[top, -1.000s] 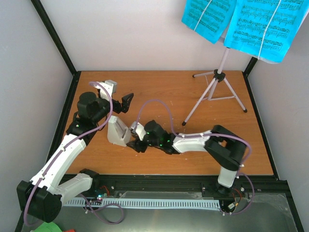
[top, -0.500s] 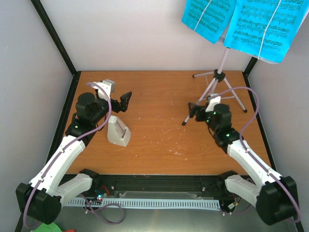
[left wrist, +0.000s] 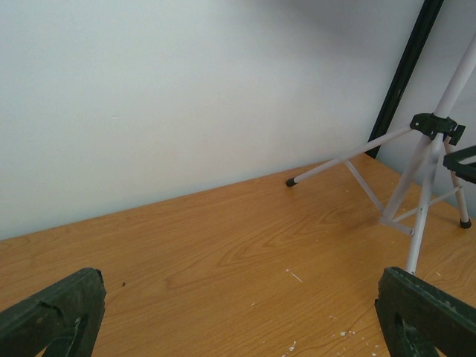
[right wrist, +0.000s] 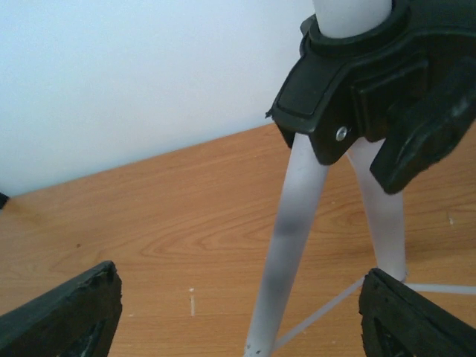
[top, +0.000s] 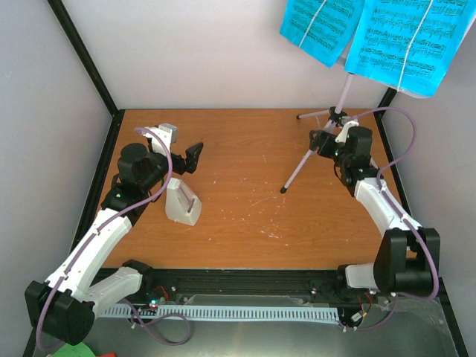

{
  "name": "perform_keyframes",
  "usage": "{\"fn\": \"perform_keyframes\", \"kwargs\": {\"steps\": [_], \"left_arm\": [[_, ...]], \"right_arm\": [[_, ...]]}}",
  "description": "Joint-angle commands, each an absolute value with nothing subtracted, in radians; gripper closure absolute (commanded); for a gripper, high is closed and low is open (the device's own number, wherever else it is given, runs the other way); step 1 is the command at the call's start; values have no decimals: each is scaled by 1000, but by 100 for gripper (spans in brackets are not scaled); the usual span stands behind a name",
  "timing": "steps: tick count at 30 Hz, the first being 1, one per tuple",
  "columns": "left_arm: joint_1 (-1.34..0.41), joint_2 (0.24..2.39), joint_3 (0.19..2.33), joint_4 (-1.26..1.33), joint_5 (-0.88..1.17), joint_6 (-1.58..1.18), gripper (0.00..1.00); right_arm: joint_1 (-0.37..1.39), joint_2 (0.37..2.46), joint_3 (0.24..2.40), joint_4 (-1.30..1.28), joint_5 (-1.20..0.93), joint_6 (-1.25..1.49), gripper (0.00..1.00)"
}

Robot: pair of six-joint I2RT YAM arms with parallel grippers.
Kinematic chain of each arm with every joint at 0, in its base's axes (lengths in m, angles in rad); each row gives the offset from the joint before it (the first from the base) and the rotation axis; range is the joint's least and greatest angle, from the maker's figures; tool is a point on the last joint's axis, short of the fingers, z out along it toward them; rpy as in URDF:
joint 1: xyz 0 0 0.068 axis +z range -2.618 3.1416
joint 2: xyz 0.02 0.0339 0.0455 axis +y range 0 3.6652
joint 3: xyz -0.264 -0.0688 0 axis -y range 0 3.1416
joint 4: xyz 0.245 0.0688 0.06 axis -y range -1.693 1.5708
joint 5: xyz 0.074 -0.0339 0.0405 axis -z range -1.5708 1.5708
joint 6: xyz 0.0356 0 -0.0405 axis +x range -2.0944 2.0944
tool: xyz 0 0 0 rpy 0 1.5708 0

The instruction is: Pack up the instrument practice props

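- Two cyan sheet-music pages (top: 394, 41) hang at the top of the pale lilac tripod music stand (top: 343, 93). The stand is upright at the far right corner of the wooden table (top: 245, 149), pole vertical, legs splayed outward.
- Right gripper (right wrist: 238, 305): fingers wide apart on either side of a stand leg, below the black hub (right wrist: 357, 82), touching nothing.
- Left gripper (top: 184, 158): fingers spread, just beyond the white pyramid-shaped metronome (top: 182, 202) on the table's left side.

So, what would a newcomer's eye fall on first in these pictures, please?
Probably the bright cyan sheet-music pages high at the top right, on the pale lilac music stand in the far right corner of the table. Then the right gripper, open beside the stand's tripod hub, and the white metronome at the left, by the open left gripper.
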State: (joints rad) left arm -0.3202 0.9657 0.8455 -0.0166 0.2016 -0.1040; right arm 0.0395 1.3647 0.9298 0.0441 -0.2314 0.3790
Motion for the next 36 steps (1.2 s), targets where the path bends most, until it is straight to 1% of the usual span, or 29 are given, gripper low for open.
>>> {"fn": "perform_keyframes", "kwargs": {"steps": [1, 11, 17, 21, 22, 28, 33, 36], "left_arm": [[-313, 957, 848, 6, 203, -121, 1], [-313, 962, 848, 7, 214, -127, 0], [-313, 970, 847, 7, 216, -130, 1], [-312, 977, 848, 7, 218, -130, 1], [-312, 979, 848, 6, 218, -130, 1], [-311, 986, 848, 4, 216, -131, 0], [-312, 991, 852, 3, 215, -126, 0], [-312, 990, 851, 1, 213, -124, 1]], "right_arm": [[32, 1416, 964, 29, -206, 381, 18], [32, 1488, 958, 95, -240, 412, 31], [32, 1542, 994, 89, -244, 378, 46], [32, 1568, 1000, 126, -269, 379, 48], [32, 1575, 1004, 129, -276, 380, 51], [34, 1576, 995, 170, -318, 405, 76], [37, 1546, 959, 223, -413, 465, 96], [49, 1518, 932, 236, -441, 478, 97]]}}
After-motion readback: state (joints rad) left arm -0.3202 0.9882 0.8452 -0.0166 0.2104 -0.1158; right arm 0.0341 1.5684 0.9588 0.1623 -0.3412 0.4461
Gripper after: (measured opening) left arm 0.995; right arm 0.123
